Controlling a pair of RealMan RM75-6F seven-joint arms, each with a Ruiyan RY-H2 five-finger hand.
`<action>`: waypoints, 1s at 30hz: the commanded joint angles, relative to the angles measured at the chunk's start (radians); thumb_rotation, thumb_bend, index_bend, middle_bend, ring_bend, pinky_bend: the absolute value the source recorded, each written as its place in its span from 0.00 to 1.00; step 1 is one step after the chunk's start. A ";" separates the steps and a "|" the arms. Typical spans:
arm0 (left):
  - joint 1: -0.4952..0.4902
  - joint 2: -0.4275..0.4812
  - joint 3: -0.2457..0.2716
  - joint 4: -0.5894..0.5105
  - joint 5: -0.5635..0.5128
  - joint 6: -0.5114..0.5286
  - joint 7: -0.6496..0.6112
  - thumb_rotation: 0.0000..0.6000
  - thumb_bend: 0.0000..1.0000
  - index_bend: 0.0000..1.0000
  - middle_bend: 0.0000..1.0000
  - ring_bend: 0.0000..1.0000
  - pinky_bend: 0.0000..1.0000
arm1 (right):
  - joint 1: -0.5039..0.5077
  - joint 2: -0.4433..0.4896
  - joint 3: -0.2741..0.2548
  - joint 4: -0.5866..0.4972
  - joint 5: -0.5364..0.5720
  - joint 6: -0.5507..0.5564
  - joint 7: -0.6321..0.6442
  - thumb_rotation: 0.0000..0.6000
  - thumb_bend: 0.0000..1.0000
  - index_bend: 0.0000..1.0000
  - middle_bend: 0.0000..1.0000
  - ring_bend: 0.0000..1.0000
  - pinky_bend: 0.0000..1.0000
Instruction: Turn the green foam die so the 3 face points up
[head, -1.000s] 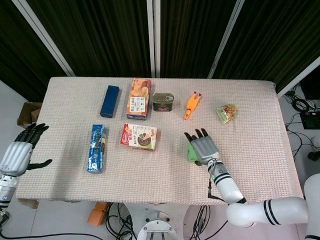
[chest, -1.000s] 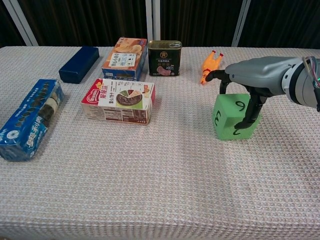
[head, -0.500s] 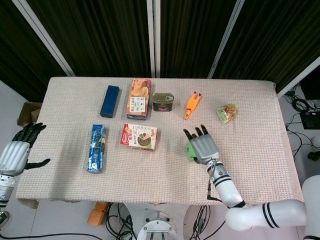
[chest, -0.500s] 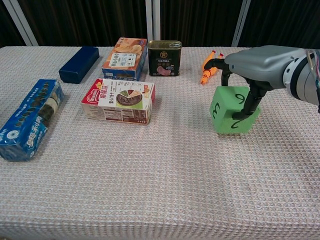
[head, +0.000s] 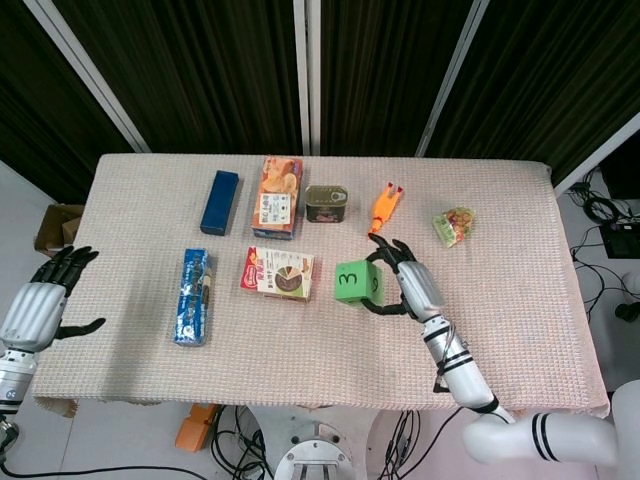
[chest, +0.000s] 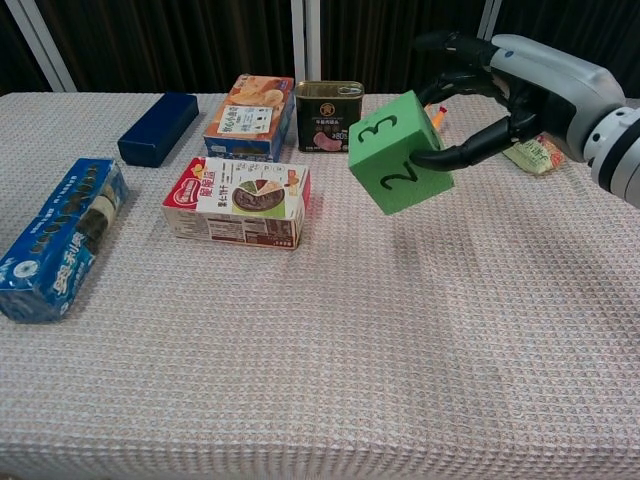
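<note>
Change: green foam die (chest: 400, 152) now off the tabletop, tilted, 3 uppermost, 2 facing the chest camera.
Right hand (chest: 505, 88): fingers pinching die's side.
Left hand (head: 38, 308): fingers spread, holding nothing.

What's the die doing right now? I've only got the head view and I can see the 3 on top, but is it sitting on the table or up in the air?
Observer: It is in the air. In the chest view the green die hangs clear above the table, held by the right hand.
Operator: Is it level, then?
Observer: No, it is tilted. The 3 face slants up and toward the chest camera, and the 2 face shows just below it.
Operator: Anything lying under it?
Observer: Only its faint shadow on the cloth.
</note>
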 joint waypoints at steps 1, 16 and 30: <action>-0.001 -0.001 -0.001 -0.002 0.002 0.001 0.005 1.00 0.05 0.11 0.09 0.04 0.17 | -0.138 -0.140 -0.058 0.454 -0.295 -0.059 0.649 1.00 0.30 0.00 0.64 0.17 0.00; -0.007 -0.022 -0.004 0.017 0.016 0.011 0.003 1.00 0.05 0.11 0.09 0.04 0.17 | -0.148 -0.191 -0.100 0.695 -0.415 -0.092 0.804 1.00 0.21 0.00 0.63 0.17 0.00; -0.008 -0.022 -0.006 0.014 0.020 0.018 0.001 1.00 0.05 0.11 0.09 0.04 0.17 | -0.165 -0.108 -0.121 0.628 -0.474 -0.065 0.741 1.00 0.00 0.00 0.00 0.00 0.00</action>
